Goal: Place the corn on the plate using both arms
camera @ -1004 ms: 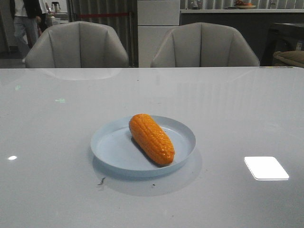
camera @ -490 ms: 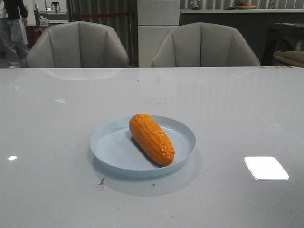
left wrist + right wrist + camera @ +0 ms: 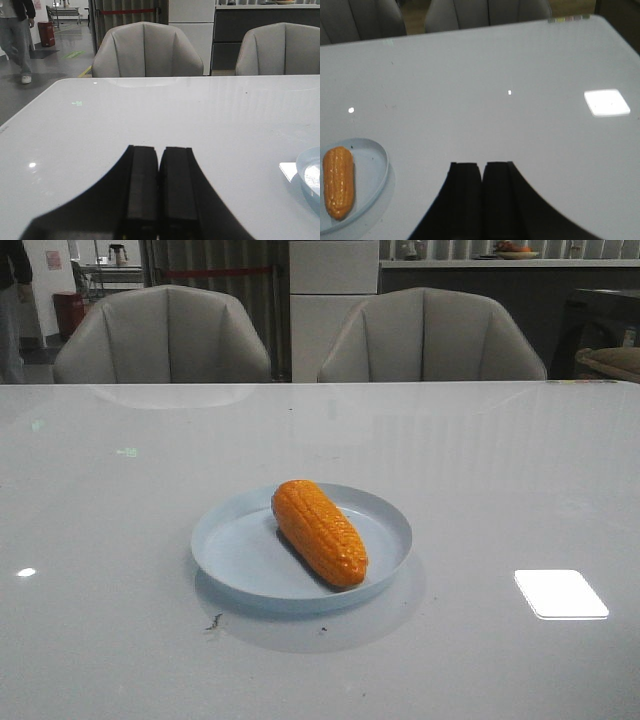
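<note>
One corn (image 3: 319,531) lay inside the one plate (image 3: 232,556), diagonally across it, its nearer end close to the rim — so the placing looked done. The plate sat on the tabletop (image 3: 500,490), with two chairs (image 3: 162,333) behind. The corn seemed stiff, light and glossy, likely slippery; its bumpy kernel rows would give some purchase, and the thick middle, gripped across its width, looked the safest hold. The plate appeared rigid and smooth, best taken at its raised rim. The left gripper (image 3: 159,195) had its fingers pressed together on nothing, well apart from the plate. The right gripper (image 3: 482,195) was likewise clenched and empty, beside the plate.
</note>
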